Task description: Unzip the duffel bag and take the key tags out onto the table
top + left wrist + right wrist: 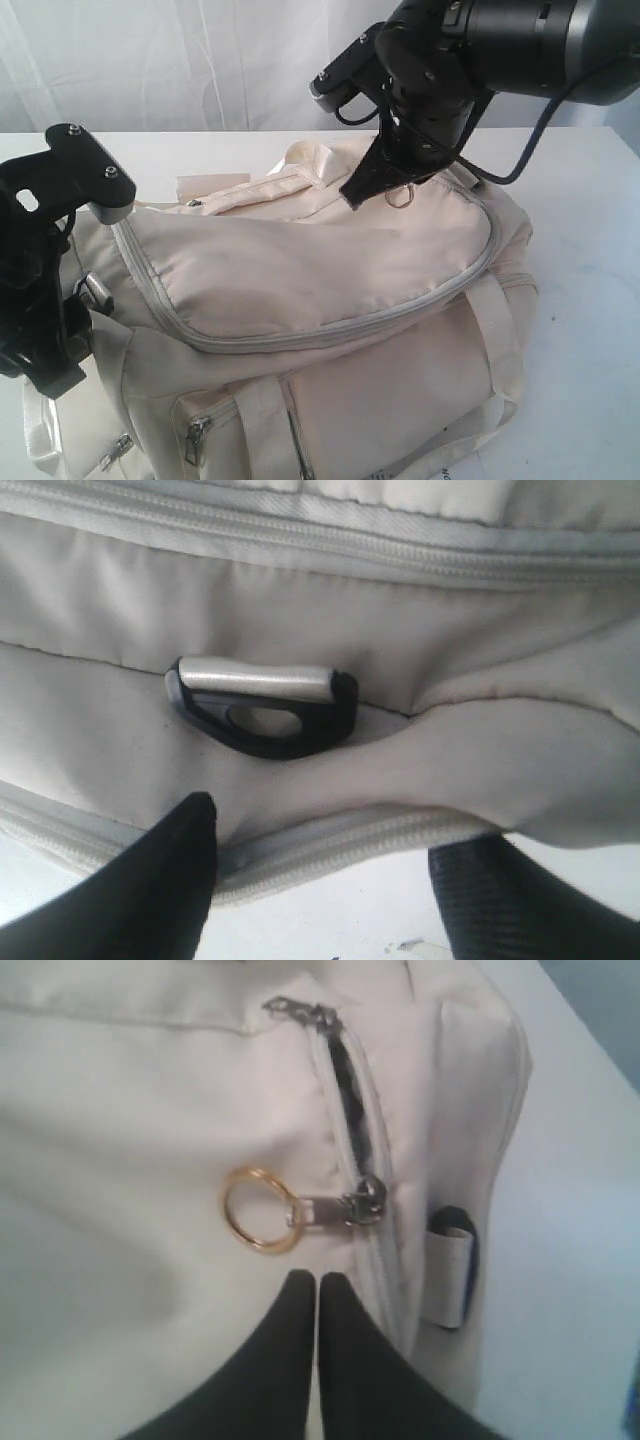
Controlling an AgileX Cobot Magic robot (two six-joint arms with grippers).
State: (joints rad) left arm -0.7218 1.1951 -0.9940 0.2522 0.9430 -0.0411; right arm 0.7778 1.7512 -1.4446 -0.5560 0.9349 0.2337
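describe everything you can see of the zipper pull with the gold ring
The zipper pull is grey metal, slider plus flat tab, with a gold ring through the tab. It lies flat on the cream duffel bag, its zip partly open onto dark lining. The shut right claw sits short of the ring, seemingly not touching.

Bright, even, diffuse light, faint shadows; duffel bag [150,1110] softly blurred in the right wrist view

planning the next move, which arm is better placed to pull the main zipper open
Right. The right gripper is shut with its tips just beside the ringed zipper pull on the duffel bag, zipper barely opened. The left gripper hangs open at the bag's other end, by a black clip.
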